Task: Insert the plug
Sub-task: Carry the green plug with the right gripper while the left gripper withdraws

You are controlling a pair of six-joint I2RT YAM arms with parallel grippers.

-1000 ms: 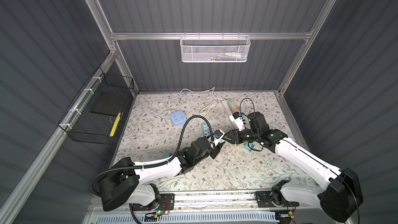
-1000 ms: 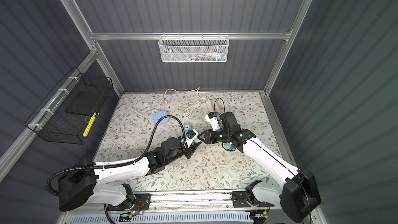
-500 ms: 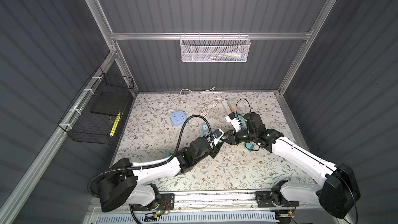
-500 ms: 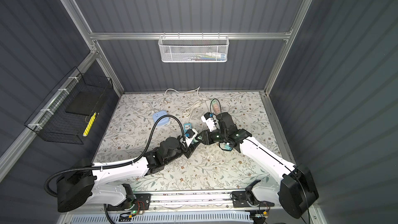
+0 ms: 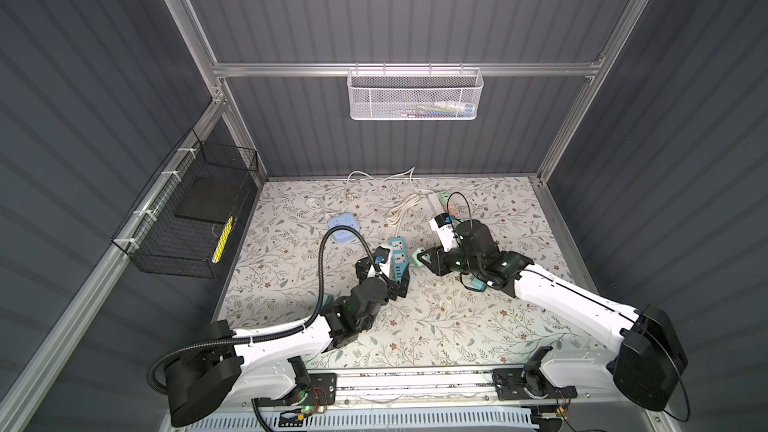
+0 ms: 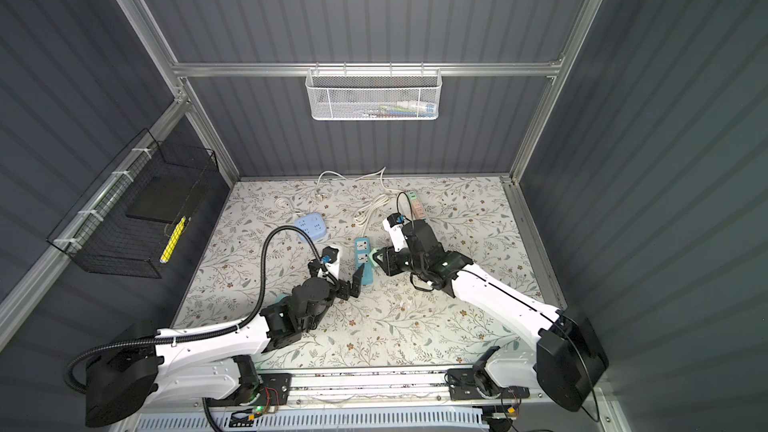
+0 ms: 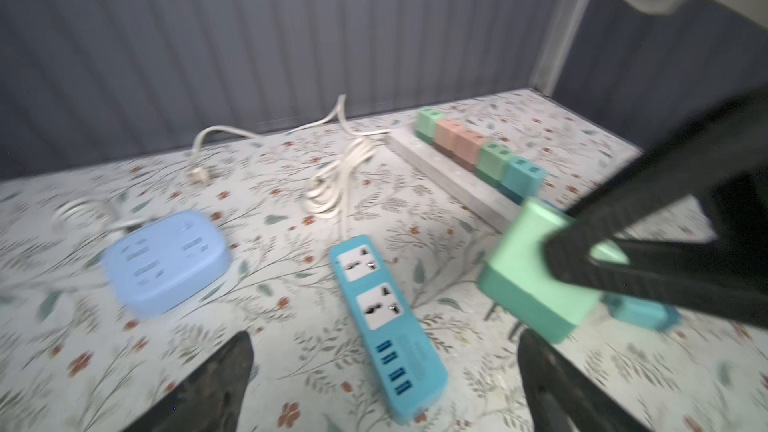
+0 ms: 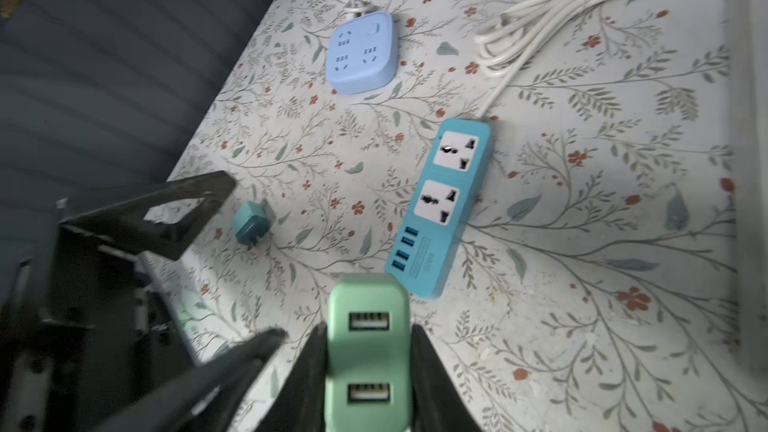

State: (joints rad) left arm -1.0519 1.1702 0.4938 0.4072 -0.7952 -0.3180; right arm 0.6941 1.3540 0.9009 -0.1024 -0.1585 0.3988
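Gripping the mint-green two-port USB charger plug (image 7: 528, 280) tightly, the right tool (image 8: 368, 330) holds it above the floral bench (image 8: 582, 243), just right of the teal plastic power strip (image 8: 440, 209); the left tool (image 7: 384, 340) gapes empty at the strip's near end; nothing is inserted yet.

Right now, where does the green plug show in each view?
In a top view: green plug mid-table, right of the teal power strip.
In a top view: same spot.
Left wrist: close up, beside the strip.
Right wrist: nearest the camera, in the right gripper.
Shared landmark: that strip.
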